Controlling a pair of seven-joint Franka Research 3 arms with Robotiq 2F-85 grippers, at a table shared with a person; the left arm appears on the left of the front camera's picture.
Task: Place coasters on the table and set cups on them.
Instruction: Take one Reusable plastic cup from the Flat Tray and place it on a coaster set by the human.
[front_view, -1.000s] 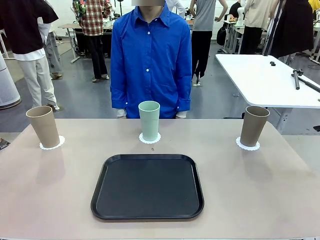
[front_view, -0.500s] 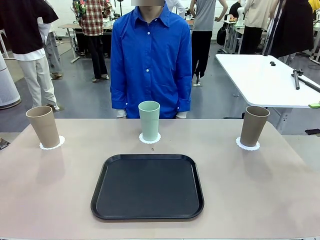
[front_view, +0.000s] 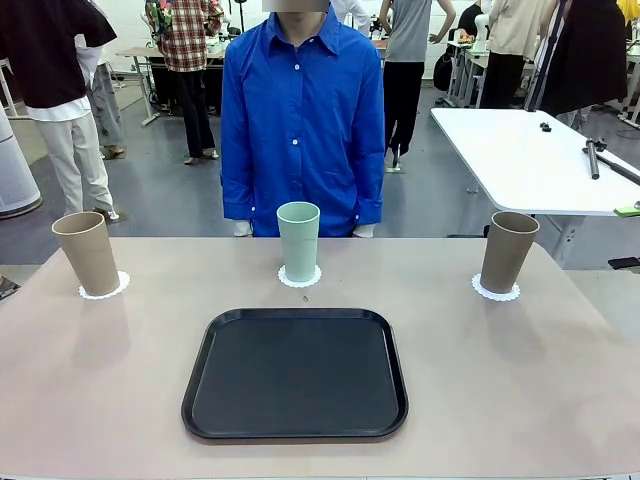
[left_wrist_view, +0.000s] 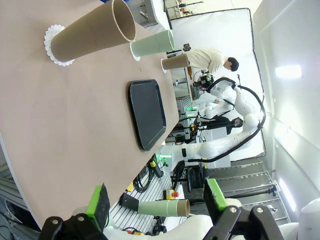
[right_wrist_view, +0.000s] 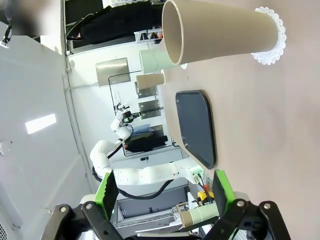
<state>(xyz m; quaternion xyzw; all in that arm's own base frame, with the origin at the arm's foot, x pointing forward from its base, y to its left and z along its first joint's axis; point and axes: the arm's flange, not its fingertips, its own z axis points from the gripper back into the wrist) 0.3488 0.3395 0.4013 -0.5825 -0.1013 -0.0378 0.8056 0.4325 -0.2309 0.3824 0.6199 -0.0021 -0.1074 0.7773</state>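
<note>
Three cups stand upright on the beige table (front_view: 560, 400), each on a white scalloped coaster. The left tan cup (front_view: 88, 252) is on its coaster (front_view: 104, 288), the mint green cup (front_view: 298, 241) on the middle coaster (front_view: 300, 278), and the right tan cup (front_view: 508, 251) on the right coaster (front_view: 496, 291). My left gripper (left_wrist_view: 157, 200) is open and holds nothing, off the table's end, facing the near tan cup (left_wrist_view: 92, 35). My right gripper (right_wrist_view: 165, 192) is likewise open with nothing in it, well back from its near tan cup (right_wrist_view: 220, 32) and coaster (right_wrist_view: 272, 35).
A black tray (front_view: 296, 373) with nothing on it lies at the table's front middle. A person in a blue shirt (front_view: 302, 120) stands at the far edge behind the green cup. A white table (front_view: 530, 160) stands at the back right.
A green fingertip has edged into the front view at the right edge. Cups, coasters and tray have not moved.
</note>
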